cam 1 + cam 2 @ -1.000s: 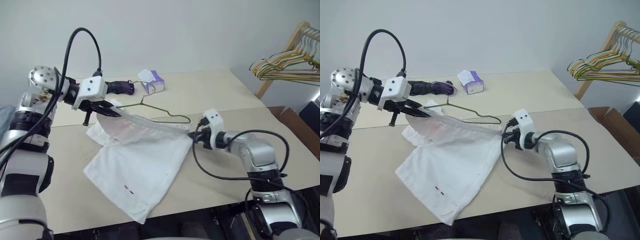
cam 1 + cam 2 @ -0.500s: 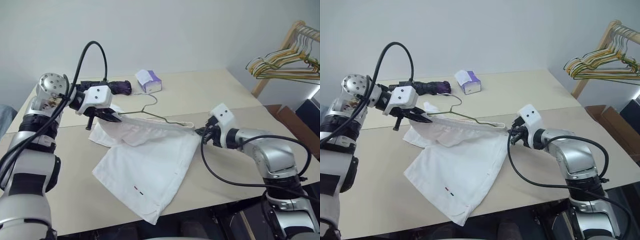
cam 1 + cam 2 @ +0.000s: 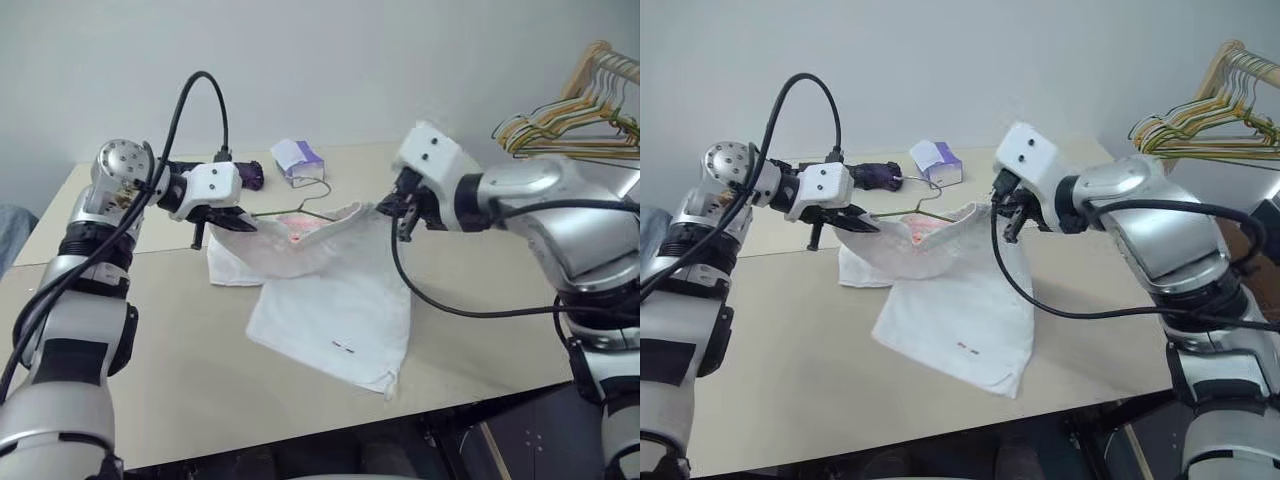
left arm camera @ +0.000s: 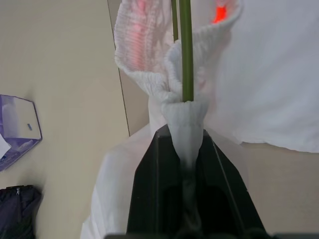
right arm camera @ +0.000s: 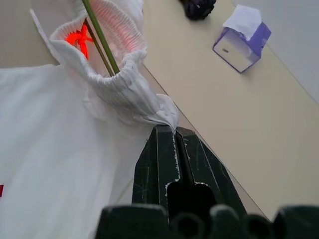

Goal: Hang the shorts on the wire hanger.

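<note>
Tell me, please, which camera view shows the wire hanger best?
The left eye view: the wire hanger shows its hook and an arm above the shorts. The right eye view shows similar. Both wrist views show short green wire pieces inside the waistband.

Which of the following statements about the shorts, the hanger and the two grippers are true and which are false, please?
1. The left gripper is shut on the waistband of the shorts. True.
2. The right gripper hangs open, clear of the cloth. False: its fingers are shut on the other end of the waistband.
3. The hanger runs inside the waistband opening. True: the green wire shows within it in both wrist views.
4. The shorts lie flat on the table. False: the waistband is lifted between the grippers while the legs trail on the table.
5. A tissue box stands behind the shorts. True.
</note>
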